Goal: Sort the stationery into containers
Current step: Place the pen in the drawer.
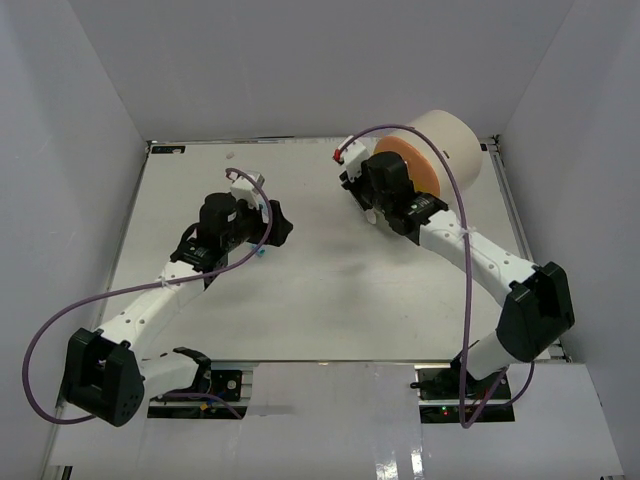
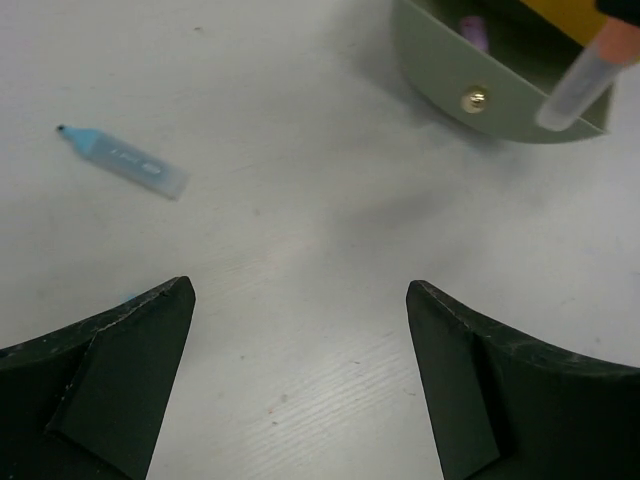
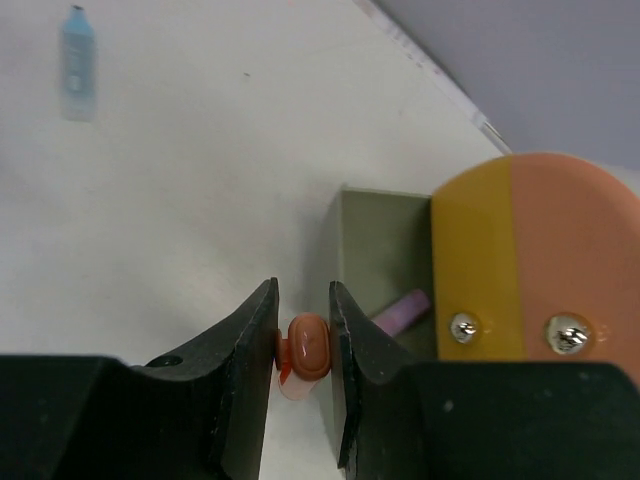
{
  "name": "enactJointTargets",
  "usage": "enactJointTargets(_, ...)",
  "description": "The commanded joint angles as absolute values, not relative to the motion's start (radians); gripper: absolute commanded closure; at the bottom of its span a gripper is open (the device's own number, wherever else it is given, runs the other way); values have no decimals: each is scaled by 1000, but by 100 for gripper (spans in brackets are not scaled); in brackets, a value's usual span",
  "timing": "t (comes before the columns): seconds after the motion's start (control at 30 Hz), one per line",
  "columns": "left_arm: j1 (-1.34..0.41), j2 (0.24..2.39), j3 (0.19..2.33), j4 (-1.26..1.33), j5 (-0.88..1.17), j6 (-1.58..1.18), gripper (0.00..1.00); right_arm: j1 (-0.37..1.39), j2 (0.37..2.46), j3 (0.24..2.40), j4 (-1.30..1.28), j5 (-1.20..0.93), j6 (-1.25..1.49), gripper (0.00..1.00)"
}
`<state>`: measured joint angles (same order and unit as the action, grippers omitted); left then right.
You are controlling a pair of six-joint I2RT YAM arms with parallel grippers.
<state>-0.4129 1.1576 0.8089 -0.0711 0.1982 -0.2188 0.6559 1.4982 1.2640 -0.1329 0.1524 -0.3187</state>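
The cream cylinder [image 1: 455,140] is lying on its side, its round face turned toward the arms. On that face the grey-olive drawer [image 3: 385,245] is standing pulled out. The yellow drawer [image 3: 470,260] and orange drawer [image 3: 575,240] beside it appear pushed in. A purple marker [image 3: 400,312] is resting inside the open drawer.

The right gripper [image 3: 303,310] is working right at the cylinder's face, its jaws clamped on an orange pen [image 3: 308,345] at the capped end, just beside the open drawer's wall. The left gripper [image 2: 300,300] is hovering well apart from the cylinder, jaws spread wide and carrying nothing. A blue marker [image 2: 125,163] is lying flat, also well apart from the cylinder and nearer the left gripper.

Assessment: these pens are judged light, stiff and smooth-skinned, not fragile. Held at one end, as the orange pen is, the clear barrel is likely to swing or slip, so the release wants to come low over the drawer. The blue marker is round and may roll. The sound hold is across mid-barrel, with the fingers square to its length.
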Motion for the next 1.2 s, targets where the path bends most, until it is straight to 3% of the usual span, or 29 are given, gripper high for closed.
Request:
enactJointTargets(0.0,-385,1146,848,-153,-20,-250,2,638,1568,1351,-144,388,-420,92)
enactJointTargets(0.43,-370,1137,850,-178,-92,-244,2,581,1844,1526,-141,565,-528,90)
enactJointTargets(0.57,-364,1149,857,-193,-110,-253,2,577,1870,1560,-169,537,-497,75)
enactJointTargets(0.73,-354,1154,861,-199,-110,-267,2,575,1855,1583,-190,479,-462,45)
enactJointTargets(0.9,-347,1155,862,-201,-104,-275,2,577,1812,1583,-222,407,-417,24)
enactJointTargets(1.0,-341,1160,864,-206,-109,-282,2,578,1746,1545,-219,289,-370,15)
enactJointTargets(1.17,-331,1161,865,-215,-138,-311,2,612,1664,1444,-172,82,-292,9)
